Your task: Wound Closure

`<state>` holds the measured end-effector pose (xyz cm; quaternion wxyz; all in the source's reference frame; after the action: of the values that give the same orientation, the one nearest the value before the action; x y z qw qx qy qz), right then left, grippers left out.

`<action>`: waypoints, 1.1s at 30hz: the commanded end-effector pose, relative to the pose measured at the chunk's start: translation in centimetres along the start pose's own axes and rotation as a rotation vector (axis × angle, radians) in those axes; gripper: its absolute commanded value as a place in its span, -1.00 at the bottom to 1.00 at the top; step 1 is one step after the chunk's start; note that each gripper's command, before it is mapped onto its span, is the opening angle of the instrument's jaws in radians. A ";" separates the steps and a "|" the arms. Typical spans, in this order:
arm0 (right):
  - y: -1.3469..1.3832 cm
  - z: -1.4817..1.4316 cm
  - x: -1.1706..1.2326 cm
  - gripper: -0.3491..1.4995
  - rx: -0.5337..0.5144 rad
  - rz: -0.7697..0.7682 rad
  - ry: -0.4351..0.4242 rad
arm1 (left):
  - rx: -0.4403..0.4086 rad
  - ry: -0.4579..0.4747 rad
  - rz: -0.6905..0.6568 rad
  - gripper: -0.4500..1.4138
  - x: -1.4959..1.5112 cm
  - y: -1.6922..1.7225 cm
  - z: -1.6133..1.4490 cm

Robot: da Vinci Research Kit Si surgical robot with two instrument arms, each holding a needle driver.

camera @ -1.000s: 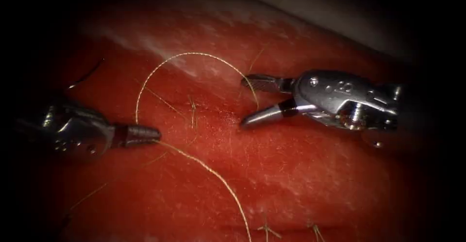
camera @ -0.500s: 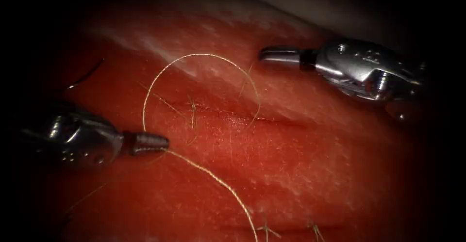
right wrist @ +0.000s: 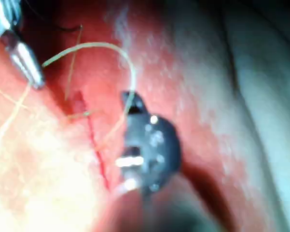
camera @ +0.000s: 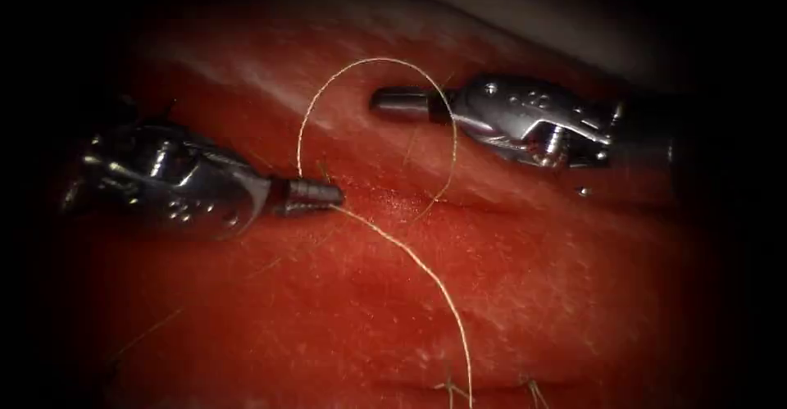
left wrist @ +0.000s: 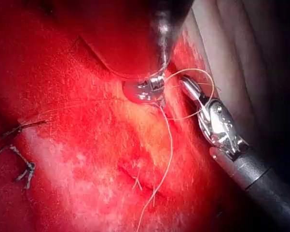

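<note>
The thread (camera: 373,63) arcs from the left tool (camera: 332,195), clenched on it, over the right tool (camera: 384,100), seemingly closed and empty, then down into the cut (camera: 434,204) in the tissue (camera: 533,294) between them.

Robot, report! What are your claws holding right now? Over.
Left claw shut on thread. Right claw shut, inside thread loop, holding nothing. Cut open in tissue.
</note>
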<state>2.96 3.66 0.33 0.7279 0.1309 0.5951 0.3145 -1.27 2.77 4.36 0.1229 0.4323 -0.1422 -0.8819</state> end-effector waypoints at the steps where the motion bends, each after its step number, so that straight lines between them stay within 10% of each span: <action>1: -0.04 0.08 0.05 -1.00 0.007 0.002 0.013 | -0.004 0.003 -0.002 -0.89 -0.01 0.03 0.13; 20: -0.16 0.22 0.11 -1.00 0.026 0.023 0.111 | -0.087 0.063 0.007 -0.89 -0.01 0.24 0.74; 26: -0.13 0.30 0.09 0.44 -0.080 0.027 0.118 | -0.104 0.087 0.010 -0.89 0.20 0.24 0.63; 33: -0.15 0.32 -0.12 0.45 -0.090 0.012 0.029 | -0.113 0.103 0.005 -0.89 0.43 0.16 0.36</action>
<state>3.22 3.51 0.38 0.7240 0.0976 0.5874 0.3482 -1.75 2.57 4.23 0.1564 0.4693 -0.0869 -0.8647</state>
